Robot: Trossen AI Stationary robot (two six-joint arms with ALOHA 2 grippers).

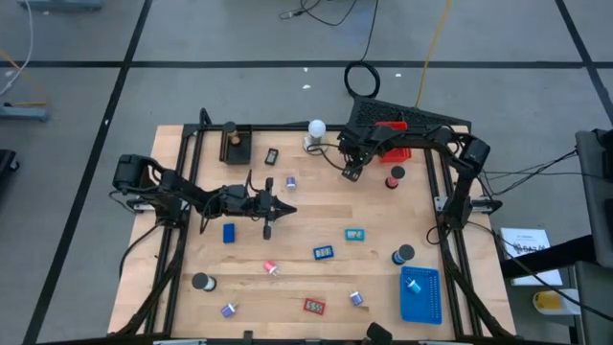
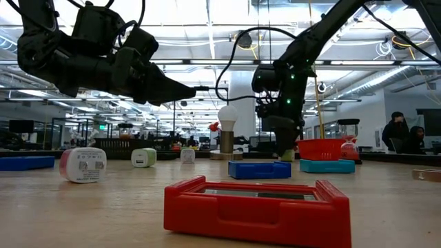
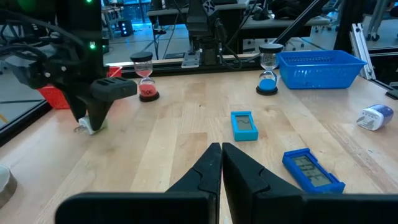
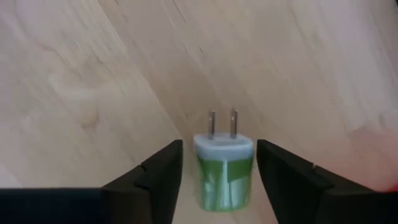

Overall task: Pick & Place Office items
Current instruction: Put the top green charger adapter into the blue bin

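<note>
Now we are working over the wooden table (image 1: 306, 230). Our left gripper (image 1: 287, 209) is waiting mid-table, fingers shut on nothing. Our right gripper (image 4: 217, 165) is hanging spread astride a green-and-white plug charger (image 4: 224, 169) lying near the red tray (image 1: 391, 151), seemingly for pickup.

**Wooden table and what lies on it**

The light wooden table (image 1: 316, 225) carries scattered small items: a blue block (image 1: 229, 233), teal (image 1: 354, 234), blue (image 1: 323, 253) and red (image 1: 314, 306) timers, a green plug adapter (image 4: 224, 168), three hourglasses (image 1: 395, 178), a white bulb (image 1: 316, 129), and a blue basket (image 1: 420, 294) near one corner.
</note>
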